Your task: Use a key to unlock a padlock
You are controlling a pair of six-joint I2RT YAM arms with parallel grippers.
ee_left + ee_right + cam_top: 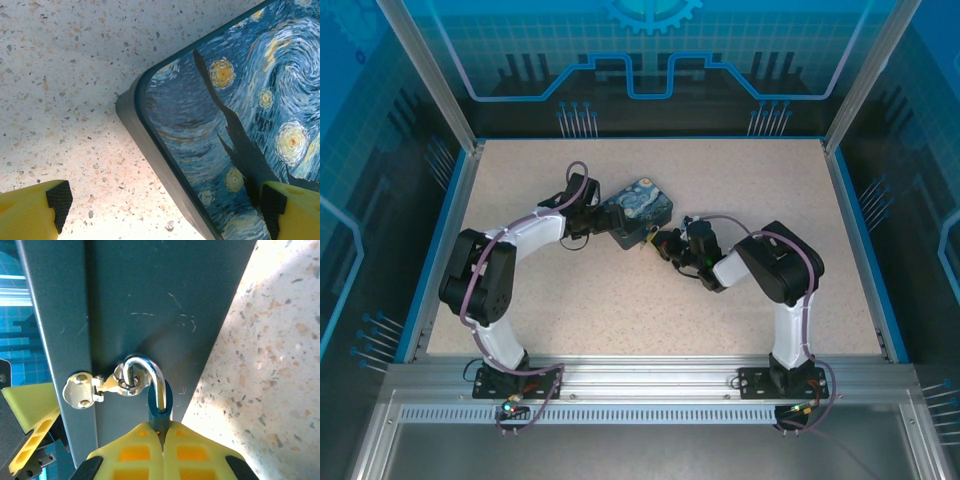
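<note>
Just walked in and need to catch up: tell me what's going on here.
The right tool is shut on the small blue padlock, whose silver shackle hooks through the hasp on the side of the Starry Night print box. The left tool is open, straddling a corner of that box, one finger over the lid and one over the table.

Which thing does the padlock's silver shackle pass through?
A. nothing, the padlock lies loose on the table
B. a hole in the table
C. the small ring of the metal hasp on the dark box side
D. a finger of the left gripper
C: in the right wrist view the padlock hangs by its shackle, which hooks through the small ring of the hasp on the dark side of the box.
</note>
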